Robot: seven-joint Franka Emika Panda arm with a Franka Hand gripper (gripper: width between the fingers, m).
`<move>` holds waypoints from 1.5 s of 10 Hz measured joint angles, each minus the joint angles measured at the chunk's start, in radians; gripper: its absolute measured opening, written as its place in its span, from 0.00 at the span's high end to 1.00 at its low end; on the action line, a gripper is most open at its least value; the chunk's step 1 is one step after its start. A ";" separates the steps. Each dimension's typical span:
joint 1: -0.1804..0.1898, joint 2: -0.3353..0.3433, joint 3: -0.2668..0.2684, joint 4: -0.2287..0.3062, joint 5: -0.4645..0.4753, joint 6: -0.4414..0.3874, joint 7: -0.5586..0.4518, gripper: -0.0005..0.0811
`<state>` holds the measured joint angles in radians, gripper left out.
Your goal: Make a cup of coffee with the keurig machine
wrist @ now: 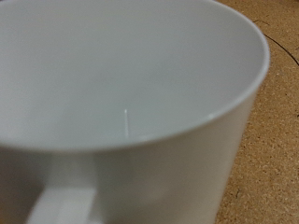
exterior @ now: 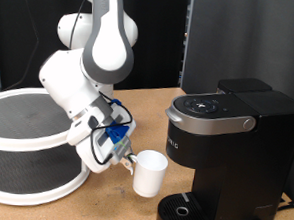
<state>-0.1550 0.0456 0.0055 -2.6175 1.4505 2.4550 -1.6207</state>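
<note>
The white cup (wrist: 131, 103) fills the wrist view and looks empty. The hand (exterior: 127, 160) grips its handle just above the counter (exterior: 101, 202), left of the keurig machine (exterior: 230, 145). Its drip tray (exterior: 186, 209) stands bare, so brewing hasn't begun.

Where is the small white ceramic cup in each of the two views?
Exterior view: the small white ceramic cup is at bottom centre, beside the black boxy keurig machine, at the gripper.
Wrist view: the cup fills nearly the whole picture, seen from above its rim.
Shared landmark: the brown cork-like tabletop.
</note>
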 joint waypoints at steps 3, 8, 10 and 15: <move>0.007 0.039 0.032 0.035 0.059 0.021 -0.013 0.91; 0.008 0.088 0.073 0.091 0.134 0.026 -0.046 0.91; 0.008 0.094 0.089 0.100 0.155 0.026 -0.054 0.91; 0.012 0.132 0.131 0.114 0.221 0.045 -0.111 0.91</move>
<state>-0.1429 0.1774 0.1361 -2.5040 1.6718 2.4998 -1.7319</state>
